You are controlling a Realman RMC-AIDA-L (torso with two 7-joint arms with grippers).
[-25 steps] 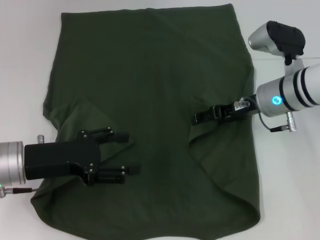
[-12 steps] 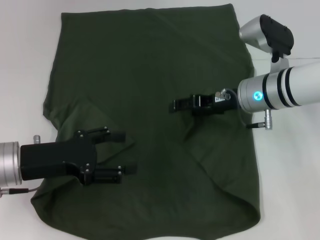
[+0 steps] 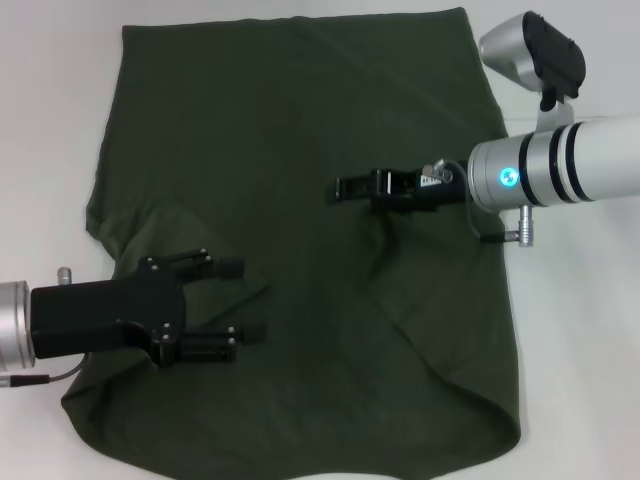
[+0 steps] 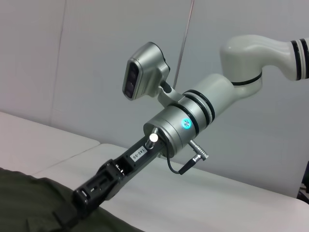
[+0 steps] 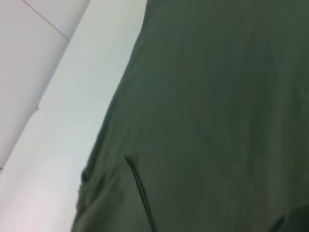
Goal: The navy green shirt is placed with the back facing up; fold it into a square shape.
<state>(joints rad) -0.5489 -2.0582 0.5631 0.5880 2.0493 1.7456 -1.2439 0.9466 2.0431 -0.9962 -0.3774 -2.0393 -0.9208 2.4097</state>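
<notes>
The navy green shirt (image 3: 300,120) lies spread on the white table, plain side up and much bigger than both grippers. My right gripper (image 3: 345,188) reaches in from the right over the shirt's middle, open above a fold of the shirt's right side that lies toward the centre. The left wrist view shows this gripper (image 4: 91,193) low over the shirt (image 4: 29,203). Over the lower left of the shirt, my left gripper (image 3: 245,300) hovers open, with nothing between its fingers. A small flap is folded in beside it. The right wrist view shows shirt and white table.
White table (image 3: 50,120) surrounds the shirt on the left, top and right. The shirt's lower hem reaches the near edge of the head view. A pale wall stands behind the table (image 4: 217,203).
My right gripper has moved left and slightly away. My left gripper has drawn back a little to the left, still open.
</notes>
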